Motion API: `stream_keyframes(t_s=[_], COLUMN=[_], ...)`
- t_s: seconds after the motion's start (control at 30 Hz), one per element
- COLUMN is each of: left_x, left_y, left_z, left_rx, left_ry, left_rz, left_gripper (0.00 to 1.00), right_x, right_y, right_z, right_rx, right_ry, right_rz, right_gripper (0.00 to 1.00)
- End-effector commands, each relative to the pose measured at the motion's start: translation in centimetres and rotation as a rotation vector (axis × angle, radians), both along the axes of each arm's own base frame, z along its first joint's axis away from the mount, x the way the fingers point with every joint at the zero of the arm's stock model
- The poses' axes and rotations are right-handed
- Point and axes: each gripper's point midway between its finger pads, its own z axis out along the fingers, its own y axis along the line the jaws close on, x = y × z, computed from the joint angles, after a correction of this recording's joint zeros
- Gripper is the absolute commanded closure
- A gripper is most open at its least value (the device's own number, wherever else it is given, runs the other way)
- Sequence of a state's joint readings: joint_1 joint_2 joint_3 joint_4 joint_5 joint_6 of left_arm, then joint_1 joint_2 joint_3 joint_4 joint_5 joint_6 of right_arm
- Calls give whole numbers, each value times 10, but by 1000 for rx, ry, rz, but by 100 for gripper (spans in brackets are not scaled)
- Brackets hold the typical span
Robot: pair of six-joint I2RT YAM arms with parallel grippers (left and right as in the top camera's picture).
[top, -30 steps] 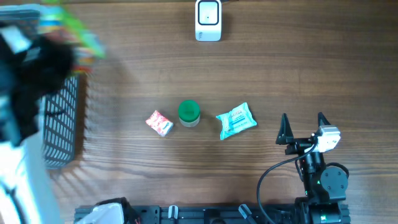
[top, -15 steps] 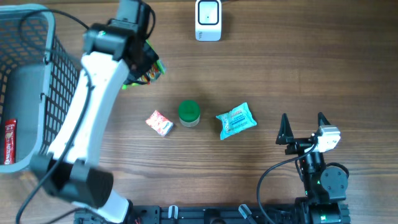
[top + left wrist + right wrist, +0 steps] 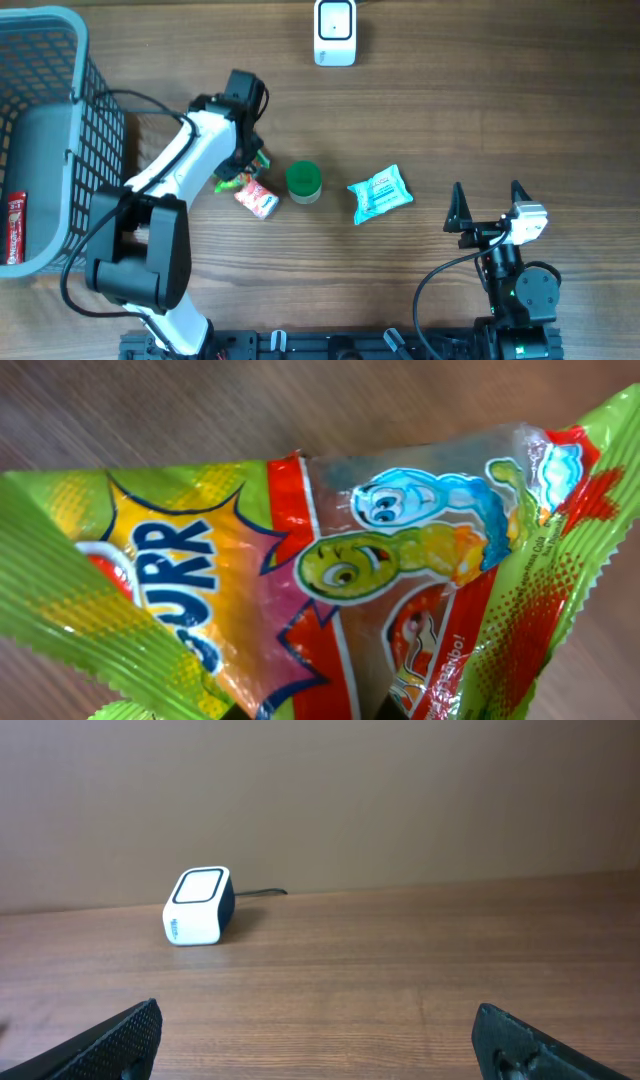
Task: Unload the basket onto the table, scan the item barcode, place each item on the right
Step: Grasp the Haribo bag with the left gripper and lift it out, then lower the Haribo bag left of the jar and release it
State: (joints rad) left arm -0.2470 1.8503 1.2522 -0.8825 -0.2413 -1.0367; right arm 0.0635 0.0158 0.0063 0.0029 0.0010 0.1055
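Since half a second ago, our left arm has swung down toward the middle of the worktop. Its hand now sits low, just beside a small red-and-white box.

That left hand is clamped on a green gummy-worm packet, the item to be scanned. The foil fills the wrist view and hides the fingers.

Our right hand rests near the front edge with its fingers spread wide and nothing between them.

A green-lidded jar and a blue pouch lie in a row with the box, and a grey basket stands at far left.

We judge several risks:
- The packet is well apart from the scanner, so no read can happen here.
- Only the cartoon front shows and no barcode is visible, so the wrong face may be presented.
- Crinkled, glossy foil may glare or slip from the grip.
- The low hand may nudge the box.
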Motion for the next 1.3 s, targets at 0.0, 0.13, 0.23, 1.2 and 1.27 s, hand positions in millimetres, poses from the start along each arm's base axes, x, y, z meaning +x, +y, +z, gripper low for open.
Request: stream_keyframes(t_s=[0.0,0.13,0.23,1.2,1.27], left_x=[-7,-10,-10,-6,-15], left_y=[39,67,80,6,12], left_z=[-3,1,4,36,18], left_rx=[120,161,145,-36,-17], left_ry=[1,20,27,-61,-8], left_rz=[78,101,102,-199,-163], left_gripper=[87,34,2,96,96], right_x=[0,0,0,0,0], right_y=[2,2,2,2,2], right_z=[1,1,1,1,1], right_rx=[9,9,9,9,9], right_ry=[-6,-6,-6,-6,-6], right_rz=[9,9,9,9,9], right_gripper=[0,0,0,0,0])
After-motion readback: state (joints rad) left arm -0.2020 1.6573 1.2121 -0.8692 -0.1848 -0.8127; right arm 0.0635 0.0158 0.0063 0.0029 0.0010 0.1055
